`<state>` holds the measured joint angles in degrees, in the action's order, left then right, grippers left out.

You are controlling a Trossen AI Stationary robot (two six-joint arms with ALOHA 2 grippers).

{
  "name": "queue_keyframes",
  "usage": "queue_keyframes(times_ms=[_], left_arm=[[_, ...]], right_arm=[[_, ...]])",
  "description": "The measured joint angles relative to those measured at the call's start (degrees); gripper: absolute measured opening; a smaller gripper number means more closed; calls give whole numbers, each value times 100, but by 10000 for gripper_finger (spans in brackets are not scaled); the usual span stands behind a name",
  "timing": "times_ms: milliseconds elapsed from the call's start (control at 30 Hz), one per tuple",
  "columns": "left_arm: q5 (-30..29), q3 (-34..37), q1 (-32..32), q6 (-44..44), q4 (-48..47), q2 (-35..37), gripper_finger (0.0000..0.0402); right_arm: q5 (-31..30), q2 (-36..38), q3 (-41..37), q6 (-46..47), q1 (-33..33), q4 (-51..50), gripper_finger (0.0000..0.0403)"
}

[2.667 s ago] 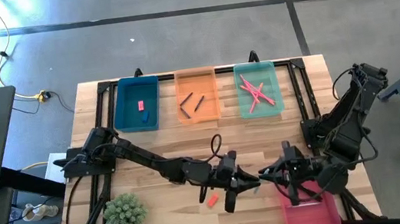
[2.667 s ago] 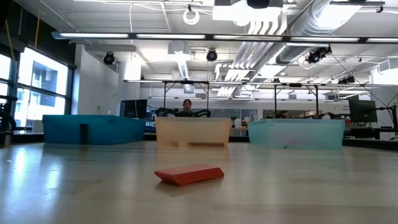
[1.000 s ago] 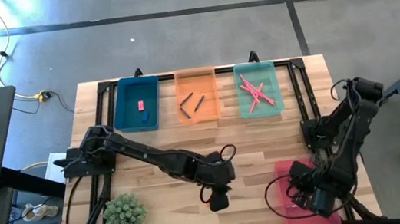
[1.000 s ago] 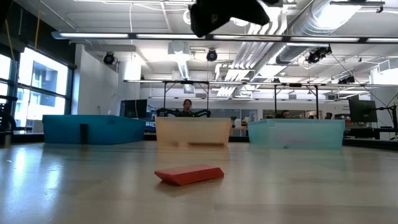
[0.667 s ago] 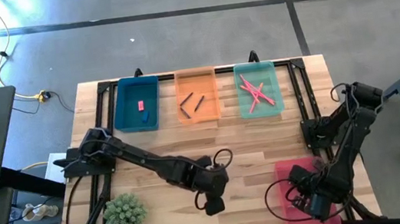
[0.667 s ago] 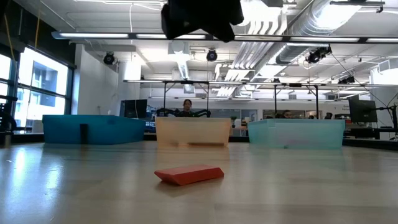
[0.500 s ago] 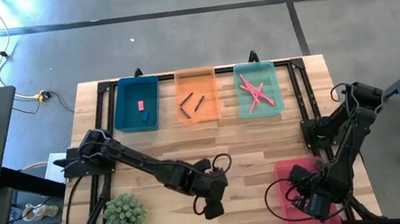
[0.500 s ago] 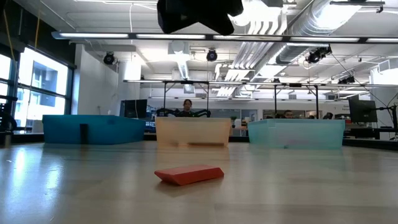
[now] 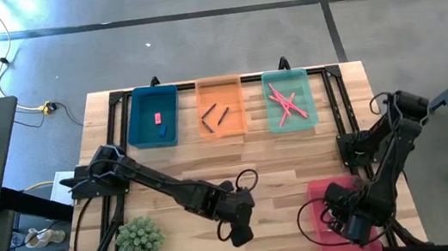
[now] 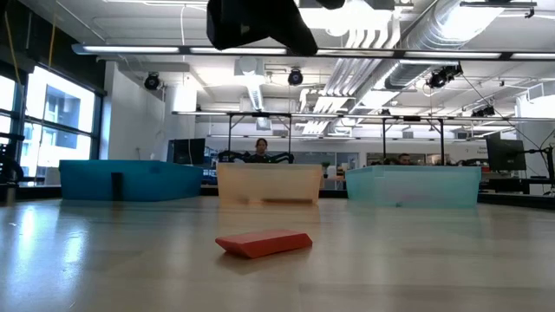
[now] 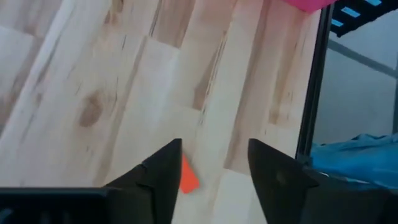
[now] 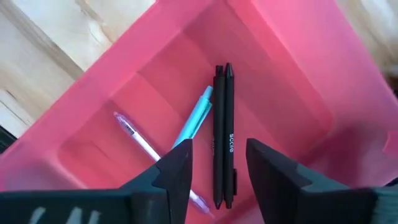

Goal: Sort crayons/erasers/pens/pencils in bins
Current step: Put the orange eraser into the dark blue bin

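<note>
Pens [image 12: 221, 134] now lie in the red-pink bin [image 12: 283, 78], right gripper [image 12: 214, 163] jaws released above. We see left gripper [image 11: 211, 165] jaws parted over orange-red eraser [image 10: 264, 243] on counter [image 9: 289, 156]; blue-teal bin [image 9: 153, 116] awaits.

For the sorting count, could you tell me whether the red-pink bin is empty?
Not empty: the red-pink bin holds two black pens.

A grey concrete floor [image 9: 196, 42] with dark seams surrounds the pale wooden table [image 9: 280, 157]. Beyond, white ceiling ducts [image 10: 416, 35], strip lights and tall windows [image 10: 52, 121].
</note>
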<state>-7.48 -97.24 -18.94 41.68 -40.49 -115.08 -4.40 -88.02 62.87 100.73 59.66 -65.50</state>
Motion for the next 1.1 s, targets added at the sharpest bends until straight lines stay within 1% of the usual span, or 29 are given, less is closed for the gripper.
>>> queue_keyframes(times_ms=[167, 267, 333, 500, 767, 1100], left_arm=[[3, 1, -67, 704, -76, -8, 205], [119, 1, -70, 1313, -298, -44, 208], [175, 3, -69, 1505, -502, -57, 207], [213, 4, -90, 1626, -495, -229, 205], [190, 2, -165, 1962, -382, -594, 205], [97, 2, -186, 1966, -280, -1002, 204]], right_arm=[[-318, 258, 0, 294, 0, -300, 144], [-461, 433, 0, 387, 0, -425, 145], [-530, 531, 0, 389, 0, -490, 145], [-779, 641, 0, 389, -18, -667, 145], [-785, 639, 0, 376, -116, -762, 145], [-786, 639, 0, 341, -153, -807, 145]])
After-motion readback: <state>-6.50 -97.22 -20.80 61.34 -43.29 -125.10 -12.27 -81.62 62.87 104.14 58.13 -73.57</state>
